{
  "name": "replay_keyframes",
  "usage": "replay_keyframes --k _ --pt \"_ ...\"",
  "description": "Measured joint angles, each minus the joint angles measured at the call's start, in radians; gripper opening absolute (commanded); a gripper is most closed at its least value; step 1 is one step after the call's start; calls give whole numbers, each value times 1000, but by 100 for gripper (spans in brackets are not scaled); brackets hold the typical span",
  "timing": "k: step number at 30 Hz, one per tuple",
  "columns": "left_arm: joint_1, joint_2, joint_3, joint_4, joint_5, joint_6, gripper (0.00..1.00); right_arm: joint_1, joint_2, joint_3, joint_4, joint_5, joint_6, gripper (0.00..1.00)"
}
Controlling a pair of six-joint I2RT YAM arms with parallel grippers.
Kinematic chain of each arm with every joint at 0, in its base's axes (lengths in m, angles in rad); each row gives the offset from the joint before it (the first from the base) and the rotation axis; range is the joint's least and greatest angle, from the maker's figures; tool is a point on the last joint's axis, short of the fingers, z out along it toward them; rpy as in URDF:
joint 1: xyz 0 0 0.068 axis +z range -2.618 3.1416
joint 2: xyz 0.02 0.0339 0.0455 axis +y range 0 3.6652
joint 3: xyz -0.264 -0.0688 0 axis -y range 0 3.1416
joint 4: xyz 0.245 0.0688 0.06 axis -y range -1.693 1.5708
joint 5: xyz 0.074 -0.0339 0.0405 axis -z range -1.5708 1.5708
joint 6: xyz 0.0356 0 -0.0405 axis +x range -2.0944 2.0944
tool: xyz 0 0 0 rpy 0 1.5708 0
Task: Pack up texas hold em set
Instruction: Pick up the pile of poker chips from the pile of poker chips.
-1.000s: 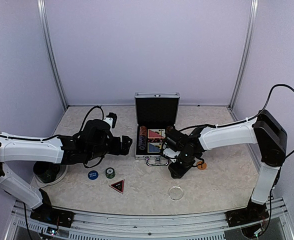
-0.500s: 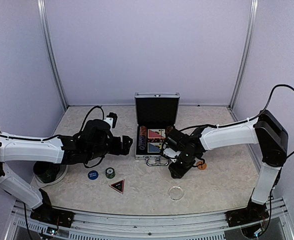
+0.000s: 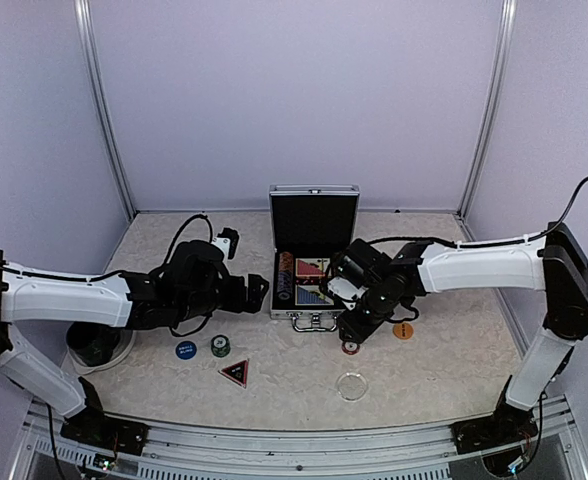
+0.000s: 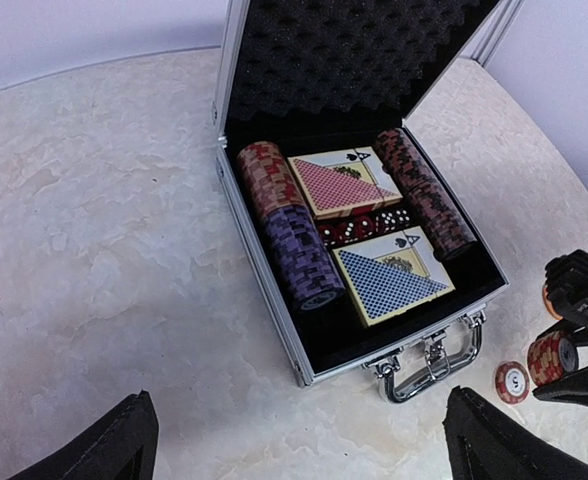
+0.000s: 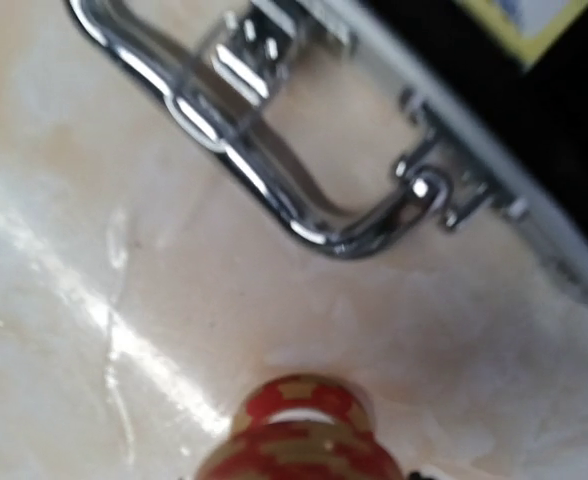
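- While the triangle marker [image 3: 234,373], the blue button [image 3: 185,349] and the green chip stack [image 3: 220,346] are lying nearest the arm bases, at roughly 7 o'clock from the left gripper [image 3: 256,291], that gripper is hanging released with its jaws spread wide, facing the case.
- One loose red chip [image 4: 511,380] is lying flat on the worktop [image 3: 444,370] at about 6 o'clock from the right gripper [image 3: 359,325], and the orange button [image 3: 403,330] is sitting near at its 3 o'clock.
- Just beyond, the right gripper is clenching a short stack of red chips [image 4: 551,357], holding it just beside the case handle [image 5: 274,170].
- Farther back, the open briefcase [image 4: 257,262] is sitting at the right gripper's 11 o'clock, so the right arm is looking like the nearer one for stowing.
- Inside, the chip rows are running from 6 to 12 o'clock. The held stack is probably needing to line up with the right-hand row [image 4: 424,195], whose near end is seeming to leave a little room.
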Motion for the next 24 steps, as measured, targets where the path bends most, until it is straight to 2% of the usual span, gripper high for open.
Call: replay_keyframes --k 13,24 --pt "-7 71 -19 83 152 -29 99 0 -77 1 20 -5 -18 0" --pt "-27 202 -35 267 445 -38 99 13 -95 1 27 -4 -34 0"
